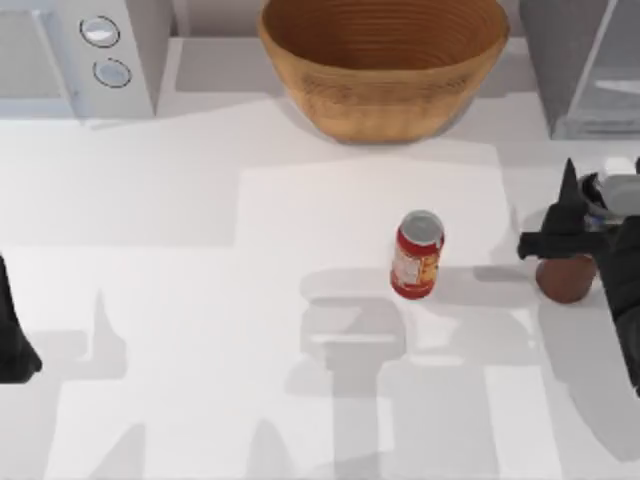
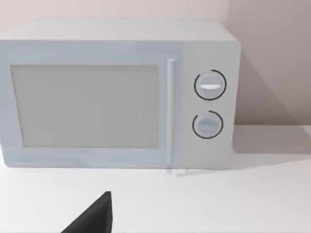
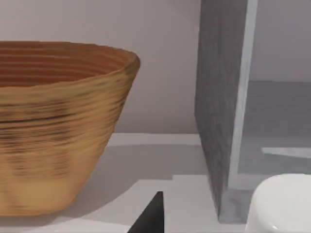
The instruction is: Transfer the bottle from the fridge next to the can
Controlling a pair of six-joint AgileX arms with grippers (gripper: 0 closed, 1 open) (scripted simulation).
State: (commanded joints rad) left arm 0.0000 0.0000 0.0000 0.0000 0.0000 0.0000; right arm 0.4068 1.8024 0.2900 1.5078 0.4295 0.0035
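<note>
Left gripper (image 1: 15, 345) sat parked at the table's left edge; finger state could not be told. The can (image 1: 417, 254) stood upright right of centre. Bottle (image 1: 566, 277), upright, stood released on the table at the open right gripper (image 1: 575, 235), right of the can, below the fridge (image 1: 585, 65). Next move likely runs back from the bottle, toward the front; right arm nearer.
</note>
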